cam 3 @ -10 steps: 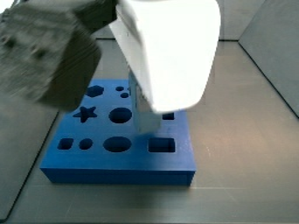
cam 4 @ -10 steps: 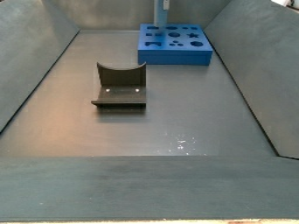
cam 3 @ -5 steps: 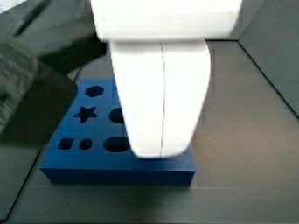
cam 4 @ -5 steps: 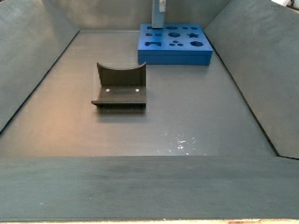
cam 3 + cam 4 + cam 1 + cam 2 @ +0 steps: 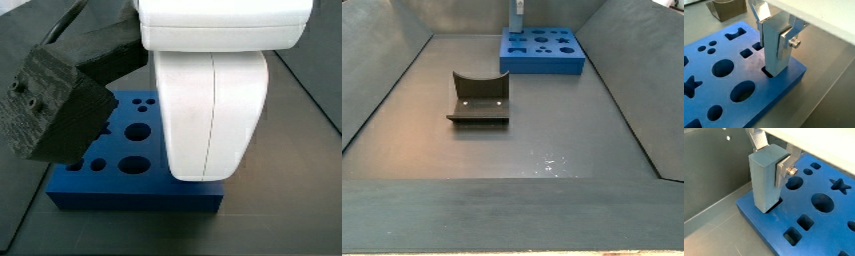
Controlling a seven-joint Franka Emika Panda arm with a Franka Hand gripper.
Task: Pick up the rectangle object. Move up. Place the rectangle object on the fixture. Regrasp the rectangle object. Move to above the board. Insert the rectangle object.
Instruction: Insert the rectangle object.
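Note:
My gripper (image 5: 774, 36) is shut on the rectangle object (image 5: 774, 57), a pale blue block held upright between the silver fingers (image 5: 786, 44). Both wrist views show this, the gripper (image 5: 769, 162) gripping the block (image 5: 763, 190) near its upper end. The block's lower end sits at a dark rectangular hole at a corner of the blue board (image 5: 771, 94), (image 5: 827, 228). In a side view the block (image 5: 516, 12) stands over the board (image 5: 543, 63) at the far end. The dark fixture (image 5: 478, 98) stands apart, mid-floor.
The arm's white and dark body fills a side view and hides part of the board (image 5: 127, 195). The fixture also shows beyond the board in a wrist view (image 5: 725, 7). Grey sloped walls (image 5: 382, 80) ring the floor.
The arm has shifted across the near side view, covering more of the board. In the far side view the block has moved slightly left over the board.

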